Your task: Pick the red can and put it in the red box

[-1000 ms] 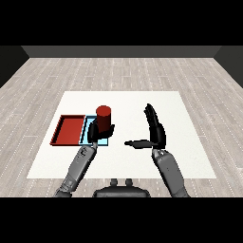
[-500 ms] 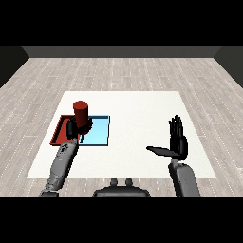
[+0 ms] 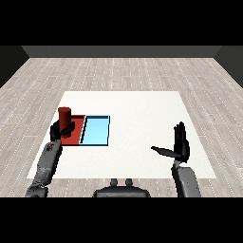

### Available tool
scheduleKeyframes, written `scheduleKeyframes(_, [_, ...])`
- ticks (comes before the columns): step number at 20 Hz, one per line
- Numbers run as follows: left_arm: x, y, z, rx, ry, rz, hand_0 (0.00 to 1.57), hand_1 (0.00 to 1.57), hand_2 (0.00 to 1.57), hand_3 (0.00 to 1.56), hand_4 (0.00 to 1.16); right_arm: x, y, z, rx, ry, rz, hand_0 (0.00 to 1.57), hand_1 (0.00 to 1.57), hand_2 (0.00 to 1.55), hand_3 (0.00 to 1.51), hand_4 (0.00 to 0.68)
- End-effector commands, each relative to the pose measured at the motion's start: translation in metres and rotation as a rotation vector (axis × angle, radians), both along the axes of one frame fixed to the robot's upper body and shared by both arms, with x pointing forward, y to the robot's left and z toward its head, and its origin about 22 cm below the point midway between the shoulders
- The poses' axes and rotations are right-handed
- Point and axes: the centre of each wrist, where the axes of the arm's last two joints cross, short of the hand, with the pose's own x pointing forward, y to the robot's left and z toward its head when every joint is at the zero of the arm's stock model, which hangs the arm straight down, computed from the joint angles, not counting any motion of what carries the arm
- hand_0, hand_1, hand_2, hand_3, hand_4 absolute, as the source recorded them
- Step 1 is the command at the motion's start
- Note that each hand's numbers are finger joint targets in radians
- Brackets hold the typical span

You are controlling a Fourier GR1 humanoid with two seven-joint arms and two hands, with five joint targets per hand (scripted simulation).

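The red can stands upright over the left part of the red tray. My left hand is curled round the can's lower half, hiding that part. Whether the can's base rests on the tray floor I cannot tell. My right hand is held up far to the right, over the white table, open with straight fingers and the thumb pointing left; it holds nothing.
A light blue tray lies directly right of the red tray, touching it. The white table stretches between the trays and my right hand. Grey plank floor surrounds the table.
My left hand has carried the red can leftward, from over the blue tray to over the red tray. The right hand has drawn back toward the table's near right side.
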Motion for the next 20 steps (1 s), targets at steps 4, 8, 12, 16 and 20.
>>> scheduleKeyframes(4, [0.024,0.021,-0.017,0.063,0.191,0.133,1.57,1.57,1.55,1.48,1.02,0.011,-0.011,-0.025,-0.014,0.05,-0.053,0.0,0.0,0.0,0.0,0.0])
scheduleKeyframes(8, [0.009,0.002,-0.057,0.077,0.444,0.107,0.03,0.03,0.37,0.12,0.71,0.018,-0.019,-0.023,-0.042,0.081,-0.073,0.0,0.0,0.0,0.0,0.0])
scheduleKeyframes(12, [0.0,-0.008,-0.076,0.078,0.493,0.158,0.57,0.57,0.66,0.57,0.63,0.028,-0.022,-0.026,-0.052,0.072,-0.085,0.0,0.0,0.0,0.0,0.0])
scheduleKeyframes(16, [-0.008,0.016,-0.073,0.038,0.525,0.113,0.46,0.46,0.58,0.11,0.59,0.03,-0.013,-0.029,-0.054,0.077,-0.074,0.0,0.0,0.0,0.0,0.0])
scheduleKeyframes(20, [0.007,0.012,-0.061,0.05,0.613,0.176,0.0,0.0,0.0,0.0,0.0,0.025,0.001,-0.022,-0.044,0.038,-0.066,0.0,0.0,0.0,0.0,0.0])
